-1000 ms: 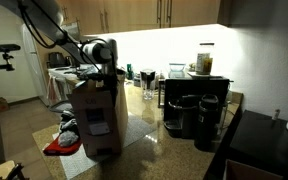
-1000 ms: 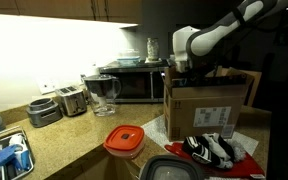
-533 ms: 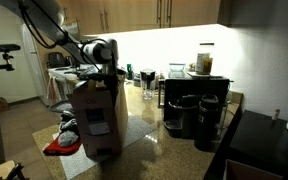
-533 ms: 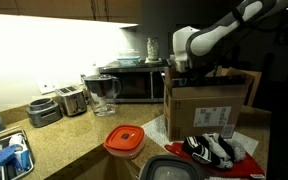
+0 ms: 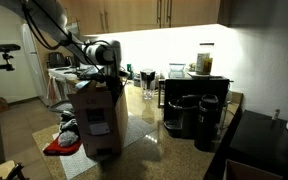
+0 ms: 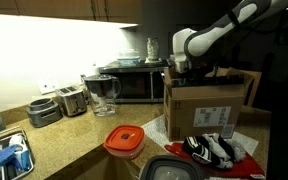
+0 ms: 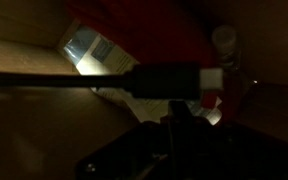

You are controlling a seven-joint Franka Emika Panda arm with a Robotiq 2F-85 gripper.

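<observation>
An open brown cardboard box [image 5: 99, 120] [image 6: 206, 110] stands on the granite counter. The arm reaches down from above, and my gripper [image 5: 111, 76] [image 6: 179, 68] hangs at the box's top opening, by one of its walls. The wrist view is very dark. It looks down into the box at a red object [image 7: 144, 30], a white-capped bottle [image 7: 224, 40] and a pale printed sheet [image 7: 89, 50]. A black cable [image 7: 84, 80] crosses that view. My gripper [image 7: 177, 115] shows only as a dark shape with its fingers together. Nothing is recognisable between them.
A black coffee machine and a tall black canister stand beside the box, with a glass pitcher [image 5: 147, 82] behind it. A microwave [image 6: 134, 85], a toaster [image 6: 72, 100] and a jug [image 6: 104, 92] line the back wall. A red-lidded container [image 6: 125, 140] and a red, black and white bundle [image 6: 219, 150] lie near the box.
The jaws have gone from open to shut at the box's opening. The arm and the box have hardly moved.
</observation>
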